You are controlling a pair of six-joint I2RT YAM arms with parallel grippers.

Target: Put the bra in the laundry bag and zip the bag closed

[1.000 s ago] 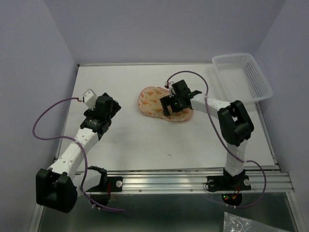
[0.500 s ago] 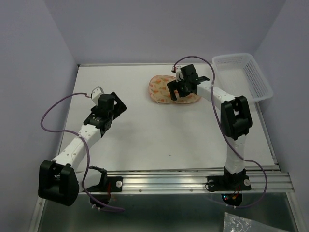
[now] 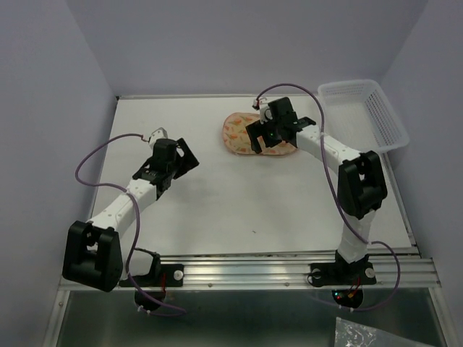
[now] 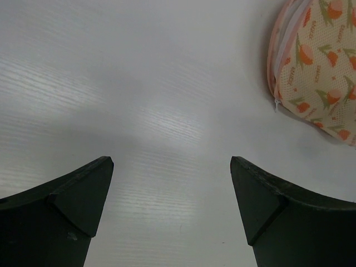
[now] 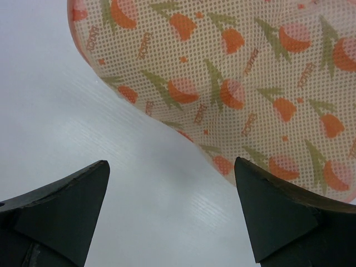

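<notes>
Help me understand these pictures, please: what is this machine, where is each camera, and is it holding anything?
This is a pair of white robot arms, the left arm and the right arm, bolted to the near edge of a table. The wide picture comes from a fixed camera above and behind them. The other two come from cameras on the wrists, so each shows its own pair of dark fingers at the bottom. The left gripper hangs open over the table, the laundry bag off to its side. The right gripper is open over that patterned bag, holding nothing. A white lattice basket sits at the far right corner. No bra shows in any view.
</notes>
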